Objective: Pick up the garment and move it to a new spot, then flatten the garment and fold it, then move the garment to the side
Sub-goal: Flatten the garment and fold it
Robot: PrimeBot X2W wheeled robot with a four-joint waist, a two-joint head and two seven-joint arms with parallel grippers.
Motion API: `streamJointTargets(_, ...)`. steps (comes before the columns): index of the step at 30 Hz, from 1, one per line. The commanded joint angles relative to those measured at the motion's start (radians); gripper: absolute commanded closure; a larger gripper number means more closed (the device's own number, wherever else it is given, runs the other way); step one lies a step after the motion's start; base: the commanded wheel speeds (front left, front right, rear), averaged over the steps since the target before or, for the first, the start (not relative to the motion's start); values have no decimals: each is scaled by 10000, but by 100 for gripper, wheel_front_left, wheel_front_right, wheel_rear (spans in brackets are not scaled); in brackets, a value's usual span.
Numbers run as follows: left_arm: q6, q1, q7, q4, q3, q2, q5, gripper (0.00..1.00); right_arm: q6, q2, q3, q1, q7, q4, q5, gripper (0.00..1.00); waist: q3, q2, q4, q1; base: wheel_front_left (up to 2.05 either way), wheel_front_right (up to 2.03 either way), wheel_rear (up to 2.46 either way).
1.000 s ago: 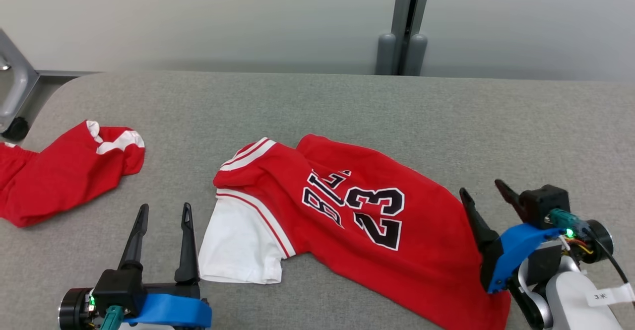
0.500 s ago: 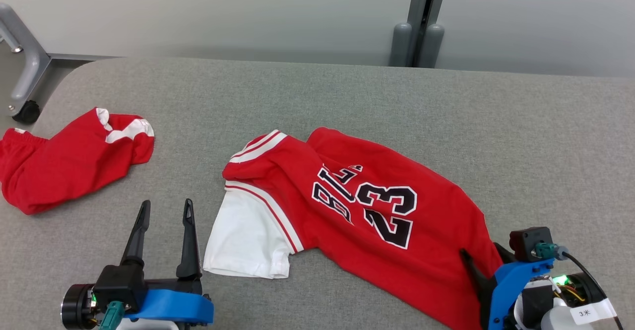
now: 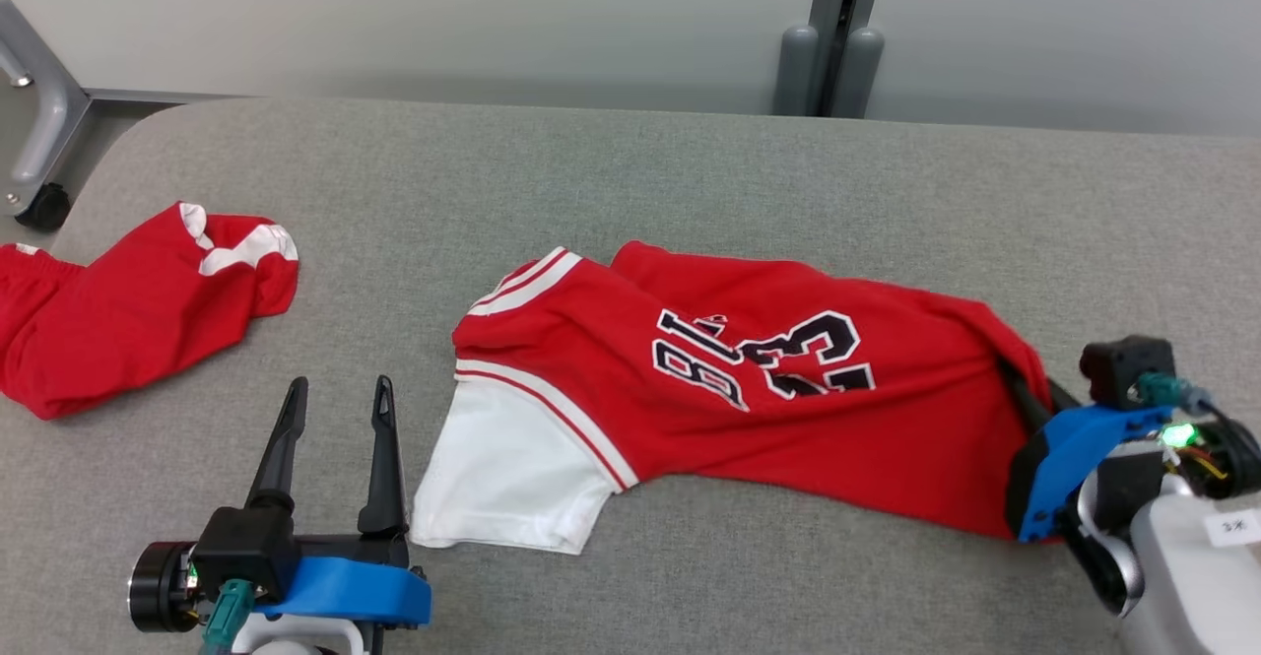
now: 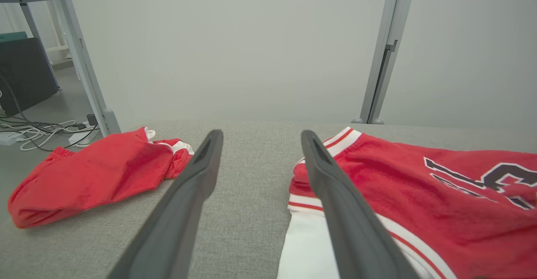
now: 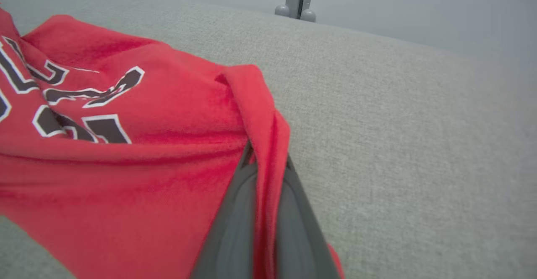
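The garment (image 3: 749, 409) is a red jersey with a black "23" and a white sleeve, lying crumpled across the middle of the grey table (image 3: 690, 172). My right gripper (image 3: 1027, 391) is shut on its right-hand edge, and a fold of red cloth (image 5: 126, 165) is pinched between the two dark fingers (image 5: 235, 212) and lifted slightly. My left gripper (image 3: 335, 391) stands open at the lower left, just left of the white sleeve and touching nothing. In the left wrist view the garment (image 4: 419, 195) lies to the right of the open left gripper (image 4: 260, 134).
A second red piece of clothing (image 3: 128, 320) lies bunched at the table's left edge (image 4: 92, 178). A grey post (image 3: 832, 44) stands behind the table's far edge. A wheeled metal frame (image 3: 39, 133) is off the far-left corner. Bare cloth surface stretches behind and right of the jersey.
My right gripper went from open beside the jersey to shut on its right edge, drawing that edge up and rightward so the cloth stretched out. The head camera shifted a little. The left gripper stayed put.
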State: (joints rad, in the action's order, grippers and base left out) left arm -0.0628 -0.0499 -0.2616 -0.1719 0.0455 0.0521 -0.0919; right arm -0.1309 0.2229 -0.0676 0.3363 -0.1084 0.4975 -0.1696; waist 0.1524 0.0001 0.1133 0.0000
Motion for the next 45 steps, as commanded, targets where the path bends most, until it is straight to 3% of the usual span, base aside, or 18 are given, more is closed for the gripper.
streamJointTargets(1,-41,-191,-50,-9,28,-16,36,0,2,180,97,329,46,120,18,100,68,-1,58,0,0,0,0)
streamJointTargets(9,-35,-341,-50,-41,129,-22,-21,0,1,885,576,1712,326,1629,98,100,328,-1,346,0,0,0,0)
streamJointTargets(10,-24,-353,-50,-42,134,-20,-20,0,1,894,556,1827,367,1852,98,68,346,-1,357,0,0,0,0)
streamJointTargets(11,-11,-360,-48,-38,132,-21,-32,0,1,887,506,1928,448,2042,105,12,358,-1,359,0,0,0,0)
streamJointTargets(12,3,-362,-48,-30,128,-23,-44,0,1,876,457,2024,538,2230,111,0,366,-1,351,0,0,0,0)
streamJointTargets(19,73,-319,-50,-100,151,-21,-28,0,1,600,631,2376,2039,2935,42,0,219,-1,54,0,0,0,0)
streamJointTargets(27,62,-189,-48,-142,21,-22,-2,0,1,261,768,1882,3409,2541,141,0,-211,-1,-506,0,0,0,0)
streamJointTargets(45,-2,218,-50,-279,-230,-14,240,0,1,-1352,1549,-2025,3582,-1943,840,0,-677,-1,-1106,0,0,0,0)
